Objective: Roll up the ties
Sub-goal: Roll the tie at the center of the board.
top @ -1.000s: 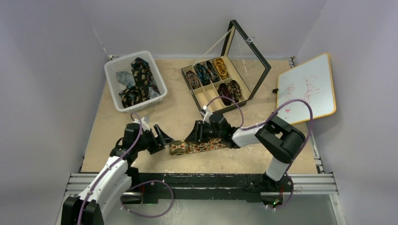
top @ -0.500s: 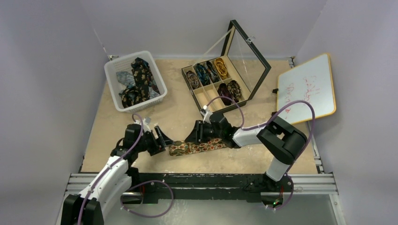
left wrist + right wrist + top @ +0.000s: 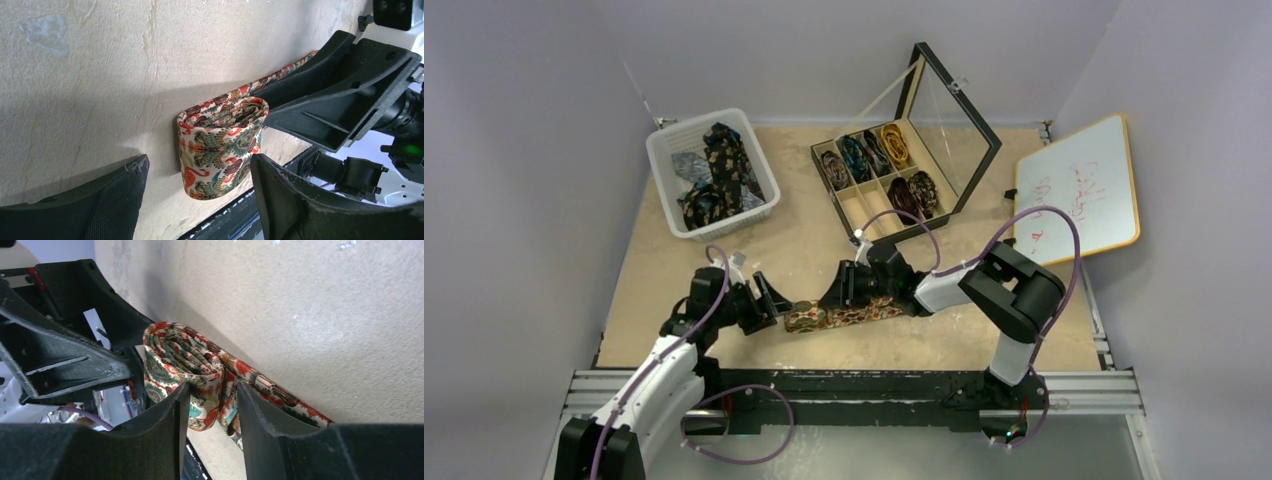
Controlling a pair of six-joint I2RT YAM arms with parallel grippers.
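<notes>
A tan-orange paisley tie (image 3: 844,314) lies along the near part of the table, standing on its edge, its left end folded into a loose loop (image 3: 220,145). My right gripper (image 3: 849,295) reaches in from the right. In the right wrist view its jaws (image 3: 211,390) are closing on the tie's folded layers (image 3: 190,360), with both pads touching the fabric. My left gripper (image 3: 772,297) sits just left of the tie's end and stands open (image 3: 200,167). The loop lies ahead of its wide-spread fingers, touching neither.
A white basket (image 3: 664,150) of loose dark ties (image 3: 714,170) stands at the back left. A black compartment box (image 3: 819,152) with its lid (image 3: 954,110) raised holds several coiled ties (image 3: 894,145). A whiteboard (image 3: 1079,190) leans at the right. The black rail runs along the near edge.
My right arm's elbow has shifted left and its jaws have narrowed on the tie. The left gripper has edged slightly toward the tie's end.
</notes>
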